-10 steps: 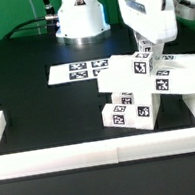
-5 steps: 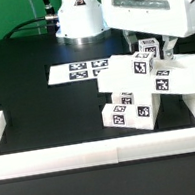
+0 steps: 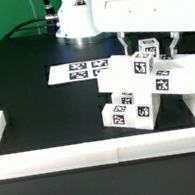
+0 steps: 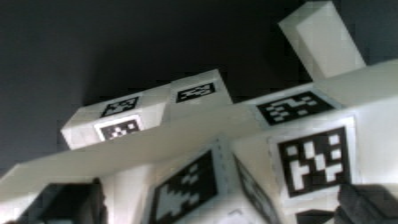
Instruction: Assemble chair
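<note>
Exterior view: the white Franka arm w/ its two-finger gripper (image 3: 158, 44) now hangs at the same height and place as 1 s ago; its wide white wrist body covers the upper right of the scene, above the chair. The stack of chunky white plastic chair parts w/ black-and-white square tags (image 3: 140, 89) has not shifted vs. the earlier frames: it stands on the black table (image 3: 37, 110), at the exterior view's right, near the front. A grey fingertip (image 3: 176, 43) shows on each side of the top tagged piece. The fingers are open and do not touch the part; they show below the wrist body.

Edges & room: a long plain white border wall (image 3: 54, 156) runs along the front edge and turns up at the exterior view's left corner; the chair's lowest block is near to it but apart. The marker board (image 3: 79, 70) lies flat behind the chair, towards the arm base. The table at the exterior view's left is open.

Wrist view: tagged chair blocks (image 4: 214, 130) fill the frame, very close; a dark fingertip shows at the bottom left and right.
</note>
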Robot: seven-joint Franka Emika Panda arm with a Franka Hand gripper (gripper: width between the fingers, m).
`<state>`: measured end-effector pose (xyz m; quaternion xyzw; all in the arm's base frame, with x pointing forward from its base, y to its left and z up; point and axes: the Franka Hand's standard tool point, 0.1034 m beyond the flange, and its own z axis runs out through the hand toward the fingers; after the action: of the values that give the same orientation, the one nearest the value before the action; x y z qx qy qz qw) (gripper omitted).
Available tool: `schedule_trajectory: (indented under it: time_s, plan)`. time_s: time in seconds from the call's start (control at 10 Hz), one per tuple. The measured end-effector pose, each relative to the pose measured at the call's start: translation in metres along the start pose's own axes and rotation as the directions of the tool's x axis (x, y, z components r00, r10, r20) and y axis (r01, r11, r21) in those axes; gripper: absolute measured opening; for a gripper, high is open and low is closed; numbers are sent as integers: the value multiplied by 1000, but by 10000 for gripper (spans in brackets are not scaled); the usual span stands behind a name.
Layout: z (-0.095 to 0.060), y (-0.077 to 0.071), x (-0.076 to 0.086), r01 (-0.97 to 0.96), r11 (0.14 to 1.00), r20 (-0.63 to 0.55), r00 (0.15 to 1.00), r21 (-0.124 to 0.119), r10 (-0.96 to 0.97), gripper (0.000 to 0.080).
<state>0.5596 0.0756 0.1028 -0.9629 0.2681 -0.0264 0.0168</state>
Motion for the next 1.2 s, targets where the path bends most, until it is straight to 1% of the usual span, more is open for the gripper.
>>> schedule_trajectory:
  time_s: [0.3, 0.5, 0.6, 0.7, 0.8, 0.9, 1.1, 1.2]
  plan:
    - [0, 1, 0, 190, 982, 0, 982, -1, -190, 649]
    - [0, 1, 0, 271, 963, 0, 963, -1, -271, 649]
    - [0, 2, 1, 383, 924, -1, 924, -10, -383, 649]
    - [0, 3, 2, 438, 899, 0, 899, -11, -438, 649]
    - [0, 3, 2, 448, 894, 0, 894, -11, -448, 623]
    - [0, 3, 2, 443, 896, 0, 896, -11, -443, 623]
    - [0, 3, 2, 443, 896, -1, 896, -11, -443, 264]
    - [0, 3, 2, 430, 903, -1, 903, -10, -430, 268]
